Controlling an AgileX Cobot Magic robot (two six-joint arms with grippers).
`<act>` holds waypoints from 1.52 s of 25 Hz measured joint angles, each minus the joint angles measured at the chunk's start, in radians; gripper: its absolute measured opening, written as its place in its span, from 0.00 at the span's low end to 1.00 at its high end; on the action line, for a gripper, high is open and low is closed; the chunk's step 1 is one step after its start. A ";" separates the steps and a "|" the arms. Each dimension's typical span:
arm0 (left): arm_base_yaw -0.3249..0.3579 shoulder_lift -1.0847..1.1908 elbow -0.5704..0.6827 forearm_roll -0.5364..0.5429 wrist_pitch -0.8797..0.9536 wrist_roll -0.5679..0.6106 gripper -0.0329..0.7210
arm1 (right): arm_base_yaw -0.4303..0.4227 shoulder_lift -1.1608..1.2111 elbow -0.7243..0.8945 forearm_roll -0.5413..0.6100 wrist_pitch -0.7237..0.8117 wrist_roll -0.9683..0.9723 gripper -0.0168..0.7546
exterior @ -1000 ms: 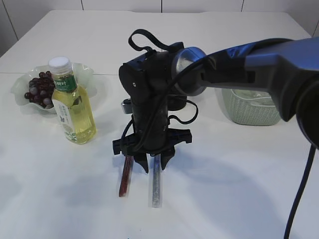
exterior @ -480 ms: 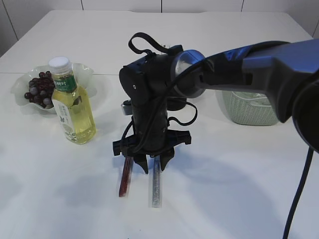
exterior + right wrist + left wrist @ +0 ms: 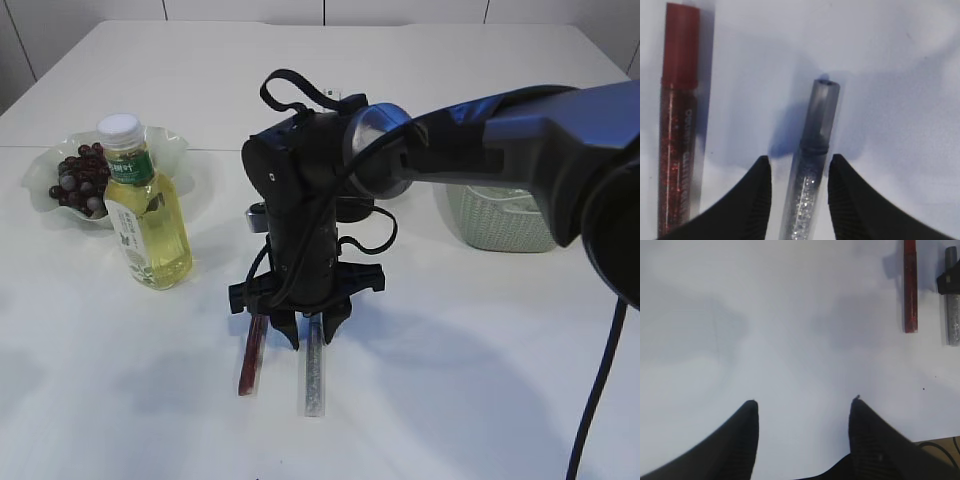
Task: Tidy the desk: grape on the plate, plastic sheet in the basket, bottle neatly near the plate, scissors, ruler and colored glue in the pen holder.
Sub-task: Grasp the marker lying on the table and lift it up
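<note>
The upper ends of the red glue tube (image 3: 251, 355) and the silver glue tube (image 3: 314, 372) are hidden behind the right claw (image 3: 312, 332). The basket (image 3: 503, 221) is partly covered by the arm. The silver tube is not gripped yet.

A robot test bench in a lab-like room: a bare white table (image 3: 480, 60) against plain white wall panels (image 3: 240, 8), staged with household props.
</note>
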 joint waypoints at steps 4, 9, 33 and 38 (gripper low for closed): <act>0.000 0.000 0.000 0.000 -0.002 0.000 0.60 | 0.000 0.005 0.000 0.000 0.000 0.000 0.41; 0.000 0.000 0.000 0.000 -0.002 0.000 0.60 | -0.001 0.007 0.000 0.000 -0.002 -0.006 0.35; 0.000 0.000 0.000 0.004 -0.004 0.005 0.60 | -0.180 -0.154 -0.001 0.324 -0.003 -0.511 0.15; 0.000 0.000 0.000 0.004 -0.004 0.005 0.60 | -0.344 -0.197 -0.001 0.686 -0.004 -0.810 0.15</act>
